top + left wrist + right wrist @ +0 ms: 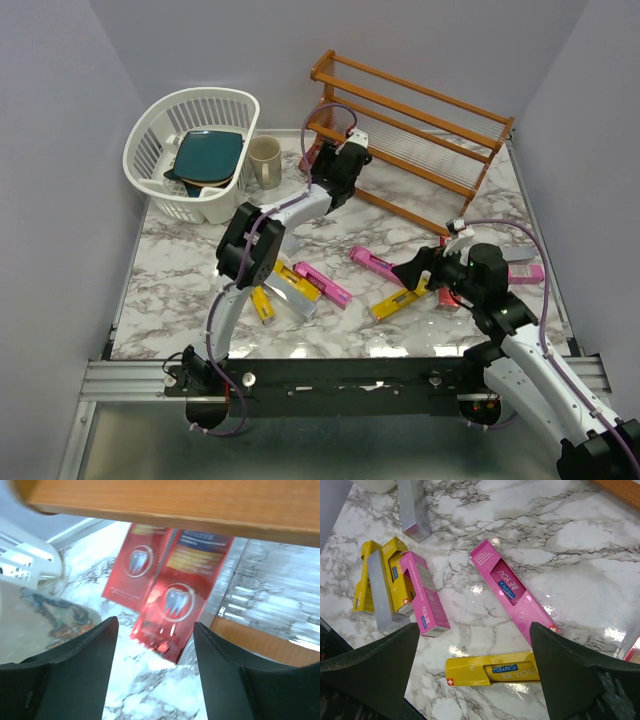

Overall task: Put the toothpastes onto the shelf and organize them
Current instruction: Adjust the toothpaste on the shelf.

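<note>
Fingers (80,670) of left gripper (155,627) parted, gripping nothing, red toothpastes (172,605) beyond, under shelf (150,500); right gripper (474,625) wide open, empty, should next take yellow carton (492,672).

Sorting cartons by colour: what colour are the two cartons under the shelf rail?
Glossy red cartons, white tooth emblem; best in the left wrist view.

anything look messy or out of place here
Yes. Two red cartons lie crooked and overlapping beneath the shelf rail at its left end, not squared up. Several yellow, pink and silver cartons lie scattered at odd angles on the marble table, some piled together.
</note>
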Robot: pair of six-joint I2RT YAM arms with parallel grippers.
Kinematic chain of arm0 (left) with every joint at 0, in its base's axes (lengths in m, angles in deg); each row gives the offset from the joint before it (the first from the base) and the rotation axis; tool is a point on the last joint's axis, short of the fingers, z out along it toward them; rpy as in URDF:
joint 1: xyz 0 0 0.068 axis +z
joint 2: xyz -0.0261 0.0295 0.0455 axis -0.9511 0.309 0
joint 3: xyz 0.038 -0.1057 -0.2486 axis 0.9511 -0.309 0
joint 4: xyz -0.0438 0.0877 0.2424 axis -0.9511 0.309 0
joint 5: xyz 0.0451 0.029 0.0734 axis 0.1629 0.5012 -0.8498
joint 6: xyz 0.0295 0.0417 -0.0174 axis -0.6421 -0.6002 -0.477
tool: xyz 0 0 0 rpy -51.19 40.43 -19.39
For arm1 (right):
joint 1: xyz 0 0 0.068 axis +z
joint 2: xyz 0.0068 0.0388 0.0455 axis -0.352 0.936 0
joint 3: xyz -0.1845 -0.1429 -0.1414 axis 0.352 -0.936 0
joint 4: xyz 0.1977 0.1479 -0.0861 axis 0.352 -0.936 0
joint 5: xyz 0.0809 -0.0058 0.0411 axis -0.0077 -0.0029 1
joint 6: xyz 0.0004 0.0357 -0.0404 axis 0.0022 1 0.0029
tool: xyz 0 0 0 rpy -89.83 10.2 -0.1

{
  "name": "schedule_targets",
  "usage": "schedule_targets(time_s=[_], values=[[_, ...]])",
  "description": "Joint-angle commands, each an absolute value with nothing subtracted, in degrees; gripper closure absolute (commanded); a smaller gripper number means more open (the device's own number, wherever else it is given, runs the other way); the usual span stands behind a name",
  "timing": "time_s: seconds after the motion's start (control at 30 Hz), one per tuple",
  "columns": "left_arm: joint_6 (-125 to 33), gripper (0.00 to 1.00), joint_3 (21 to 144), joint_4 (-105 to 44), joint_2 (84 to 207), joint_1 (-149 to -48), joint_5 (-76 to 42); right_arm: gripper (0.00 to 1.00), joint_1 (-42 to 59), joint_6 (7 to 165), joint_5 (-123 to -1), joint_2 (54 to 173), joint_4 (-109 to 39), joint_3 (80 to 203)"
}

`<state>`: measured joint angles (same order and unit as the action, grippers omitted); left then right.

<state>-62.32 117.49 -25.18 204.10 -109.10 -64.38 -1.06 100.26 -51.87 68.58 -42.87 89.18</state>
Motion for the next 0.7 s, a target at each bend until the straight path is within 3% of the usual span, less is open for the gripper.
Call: schedule_targets(time_s=[0.0, 0.37, 0.67], values=[[-54.50, 0.21, 112.68, -26.78, 193.50, -108.56, -61.90, 0.00, -0.75, 100.10, -52.65, 67.27, -44.20, 90.96], [-33.42, 0.12, 96.07, -26.42, 178.74, -106.28, -51.53, 0.00, -0.66, 100.72, -52.74, 64.46, -44.99, 90.43], [-27.08, 0.06, 82.18, -27.92, 166.52, -105.31, -46.61, 0.00, -0.66, 102.82, -59.41, 60.94, -50.88, 91.75]])
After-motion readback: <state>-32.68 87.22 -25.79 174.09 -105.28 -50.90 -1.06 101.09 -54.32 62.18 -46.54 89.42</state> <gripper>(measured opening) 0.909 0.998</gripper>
